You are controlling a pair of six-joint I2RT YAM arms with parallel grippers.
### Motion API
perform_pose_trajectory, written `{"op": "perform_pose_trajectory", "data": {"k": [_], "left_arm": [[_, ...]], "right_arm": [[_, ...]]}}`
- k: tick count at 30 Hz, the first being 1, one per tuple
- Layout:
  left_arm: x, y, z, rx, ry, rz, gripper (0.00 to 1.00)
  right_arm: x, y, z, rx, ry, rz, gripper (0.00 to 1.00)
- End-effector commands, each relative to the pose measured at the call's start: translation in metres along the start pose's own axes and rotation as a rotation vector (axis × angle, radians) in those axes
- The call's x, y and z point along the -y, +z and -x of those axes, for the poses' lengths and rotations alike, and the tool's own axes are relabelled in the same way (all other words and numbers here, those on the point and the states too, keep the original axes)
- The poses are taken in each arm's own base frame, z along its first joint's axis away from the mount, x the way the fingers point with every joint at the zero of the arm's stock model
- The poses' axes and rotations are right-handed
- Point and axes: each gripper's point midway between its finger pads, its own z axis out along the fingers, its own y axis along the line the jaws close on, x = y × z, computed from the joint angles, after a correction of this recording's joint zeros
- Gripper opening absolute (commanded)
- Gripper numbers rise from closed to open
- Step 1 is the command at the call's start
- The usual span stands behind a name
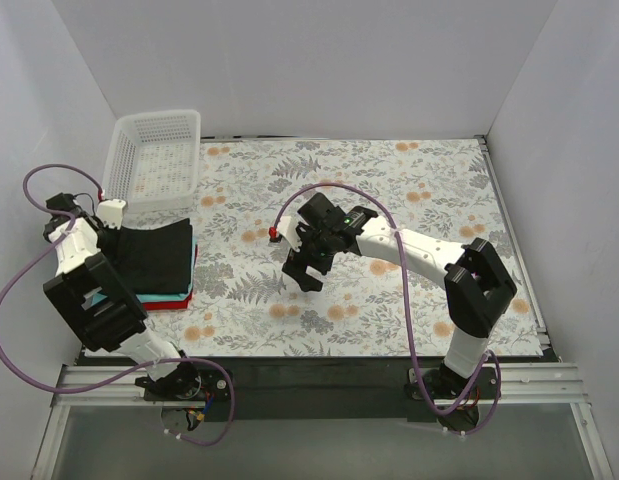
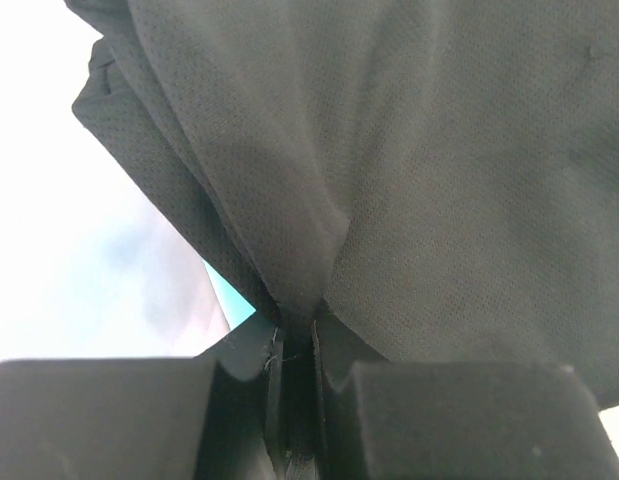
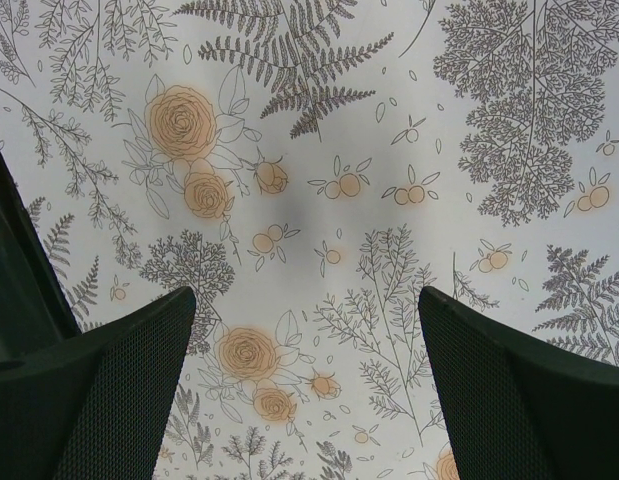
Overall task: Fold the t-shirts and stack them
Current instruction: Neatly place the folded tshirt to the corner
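A black t-shirt (image 1: 159, 256) lies folded on top of a stack at the table's left side. The teal t-shirt's edge (image 1: 194, 258) and the red one's edge (image 1: 176, 302) show under it. My left gripper (image 1: 117, 232) is at the stack's left edge, shut on a bunched fold of the black t-shirt (image 2: 409, 170). In the left wrist view the cloth runs down into the closed jaws of the left gripper (image 2: 301, 325), with a sliver of teal (image 2: 235, 296) beside it. My right gripper (image 1: 305, 272) hovers open over the table's middle, and nothing is between the right gripper's (image 3: 307, 300) fingers.
A white lattice basket (image 1: 154, 160) stands at the back left, just behind the stack. The floral tablecloth (image 1: 409, 190) covers the table. White walls close in the left, back and right sides.
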Motion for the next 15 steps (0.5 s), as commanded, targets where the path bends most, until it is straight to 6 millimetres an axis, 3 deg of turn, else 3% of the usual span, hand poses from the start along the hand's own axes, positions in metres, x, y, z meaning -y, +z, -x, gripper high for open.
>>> {"op": "perform_pose_trajectory", "data": {"k": [1,5,9,11,13,15], "left_arm": [[-0.023,-0.003,0.005,0.023,0.031,0.099,0.0],[-0.038,-0.009,0.012,0.031,0.042,0.159,0.3],[-0.059,-0.027,0.033,0.079,0.056,0.229,0.43],[-0.066,-0.049,0.06,0.139,0.055,0.243,0.46],[-0.048,-0.062,0.084,0.184,0.07,0.196,0.47],[-0.035,-0.089,0.118,0.262,0.074,0.203,0.48]], "right_arm": [[0.0,-0.006,0.014,0.031,-0.005,-0.005,0.98],[0.004,-0.01,0.013,0.041,0.015,-0.006,0.98],[0.015,-0.021,0.012,0.066,0.062,-0.013,0.98],[0.027,-0.03,0.011,0.085,0.094,-0.025,0.98],[0.034,-0.043,0.014,0.117,0.113,-0.036,0.98],[0.053,-0.062,0.013,0.155,0.151,-0.075,0.98]]}}
